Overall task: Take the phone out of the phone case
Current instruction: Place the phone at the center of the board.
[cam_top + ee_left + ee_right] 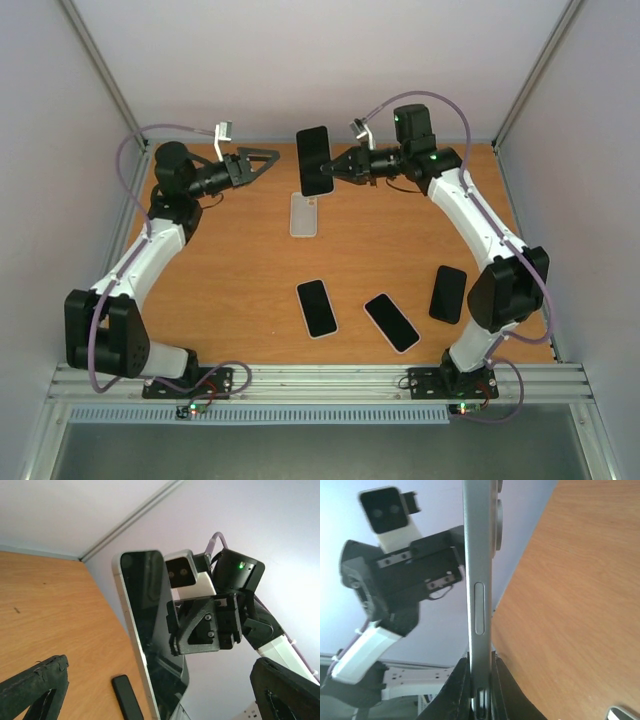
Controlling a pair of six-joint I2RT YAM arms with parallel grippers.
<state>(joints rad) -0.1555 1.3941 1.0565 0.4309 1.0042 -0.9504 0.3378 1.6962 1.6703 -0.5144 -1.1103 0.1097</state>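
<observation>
My right tool (336,165) is clenched on the slim black-screened phone with a silver metal edge (314,160), its two fingers (462,685) pinching it front and back across its thickness. The phone hangs in the air above the far middle of the orange-brown wooden bench (220,280), its dark glass turned toward my left tool (262,160). Below it, flat on the bench, lies the pale translucent rectangular phone case (303,214), apart from the phone. My left tool is released, jaws spread wide, just beside the phone and not touching it. Three more dark phones (316,308) lie nearer my bases, well apart from the case
</observation>
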